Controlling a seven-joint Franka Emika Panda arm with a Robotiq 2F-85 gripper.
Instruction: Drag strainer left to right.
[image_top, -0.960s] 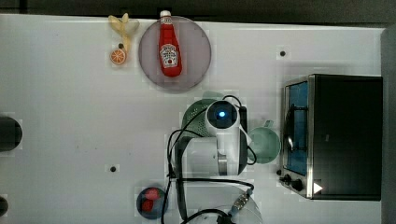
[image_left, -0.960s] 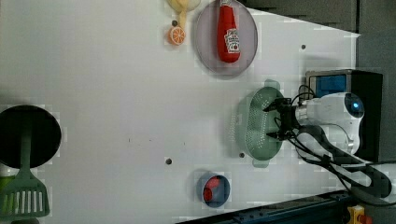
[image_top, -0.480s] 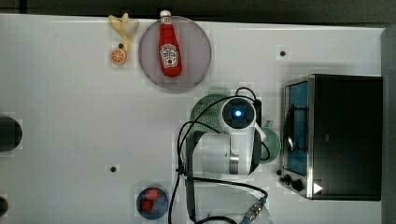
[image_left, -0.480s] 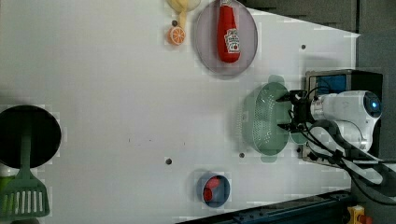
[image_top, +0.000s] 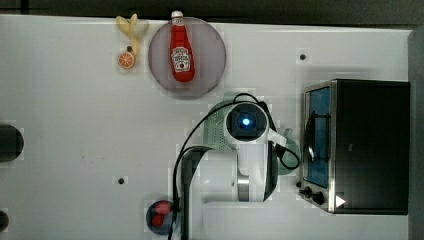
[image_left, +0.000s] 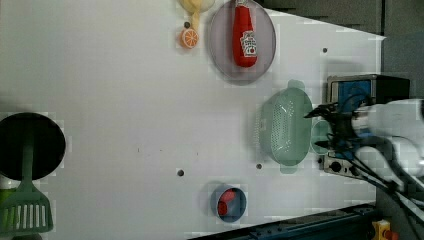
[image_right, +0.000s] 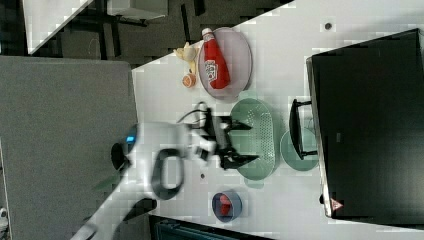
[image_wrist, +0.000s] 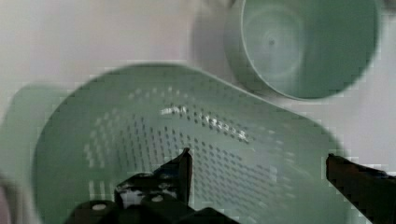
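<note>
strainer (image_top: 214, 126) half under arm (image_top: 250, 165), cup (image_top: 292, 150) — mostly visible

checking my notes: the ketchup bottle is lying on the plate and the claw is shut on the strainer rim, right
Not quite. The ketchup bottle does lie on the plate, but the claw is open, not shut on the strainer; the wrist view shows its fingers spread wide above the strainer.

Three views overhead; wrist view close above strainer (image_wrist: 187, 154).

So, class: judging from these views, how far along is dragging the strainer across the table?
Done: the strainer sits beside the green cup, near the oven. In hand: the end effector is open, holding nothing. Left: perhaps only moving the arm clear.
</note>
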